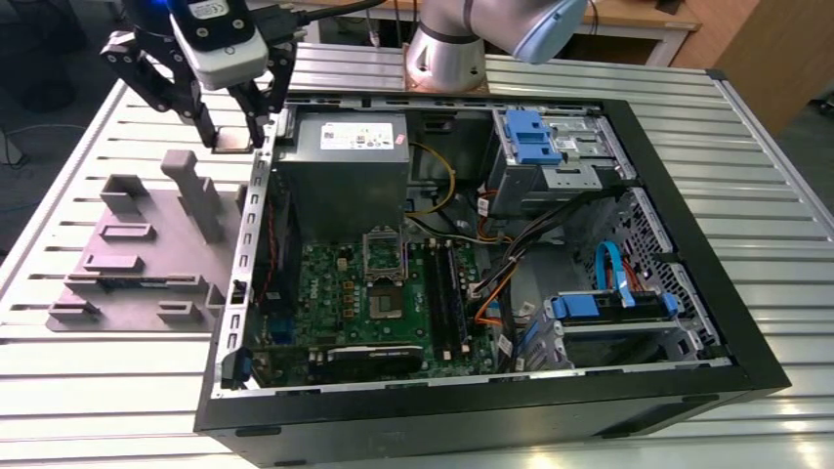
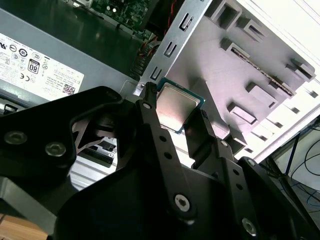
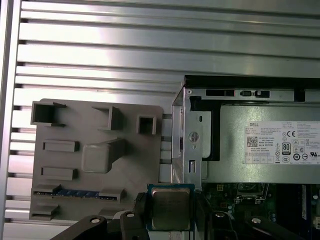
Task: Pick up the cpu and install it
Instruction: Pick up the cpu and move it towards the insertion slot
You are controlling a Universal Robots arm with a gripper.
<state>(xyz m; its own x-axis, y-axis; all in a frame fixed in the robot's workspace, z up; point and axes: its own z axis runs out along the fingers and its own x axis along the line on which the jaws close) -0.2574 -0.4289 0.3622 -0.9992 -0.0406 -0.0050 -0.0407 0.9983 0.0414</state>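
Gripper (image 1: 234,135) clamping cpu (image 3: 171,207) flat, hovering upper left of exterior view; socket (image 1: 391,305) lying down-right of it, mid-frame

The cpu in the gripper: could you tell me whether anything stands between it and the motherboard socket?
The case's side wall and the power supply stand between them. The gripper holds the cpu above the case's metal side wall, beside the power supply; the case is open and the socket lies uncovered.
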